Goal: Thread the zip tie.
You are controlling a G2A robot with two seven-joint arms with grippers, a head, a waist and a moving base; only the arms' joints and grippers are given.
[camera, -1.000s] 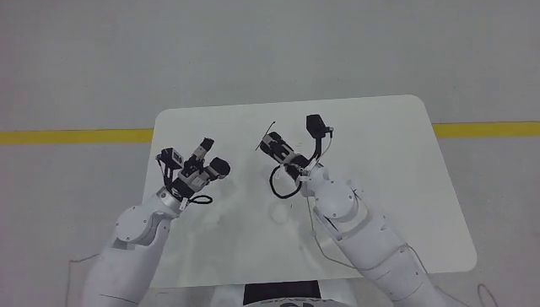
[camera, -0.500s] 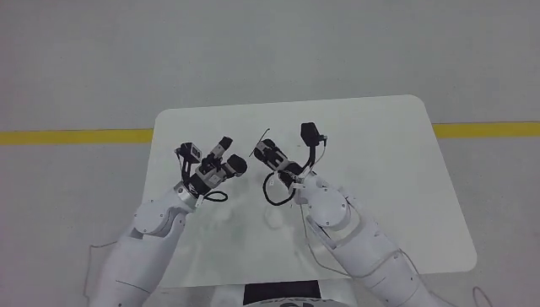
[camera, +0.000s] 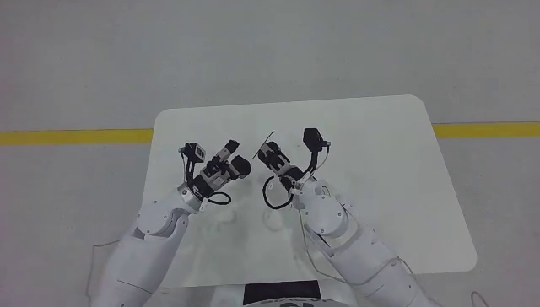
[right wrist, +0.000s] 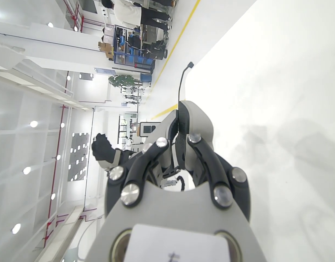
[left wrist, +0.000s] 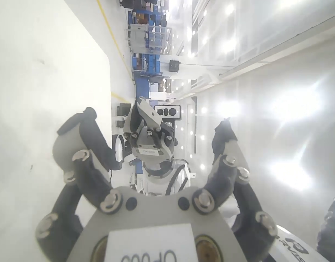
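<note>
My right gripper (right wrist: pixel 181 110) is pressed together on the zip tie (right wrist: pixel 180 88). In my right wrist view the black strap runs up from between the two pads. It ends in a small bent head out past the fingertips, with the white table (camera: pixel 380 138) behind it. From the top the tie is no more than a thin dark line poking from that gripper toward the table's far edge. That view shows how my arms stand: both grippers are above the table's middle, close together and tip to tip, the right one nearer the table's centre. My left gripper (left wrist: pixel 156 121) is spread wide and holds nothing. My left wrist view looks between its two dark fingers (left wrist: pixel 85 137) straight at the right gripper, just beyond them.
</note>
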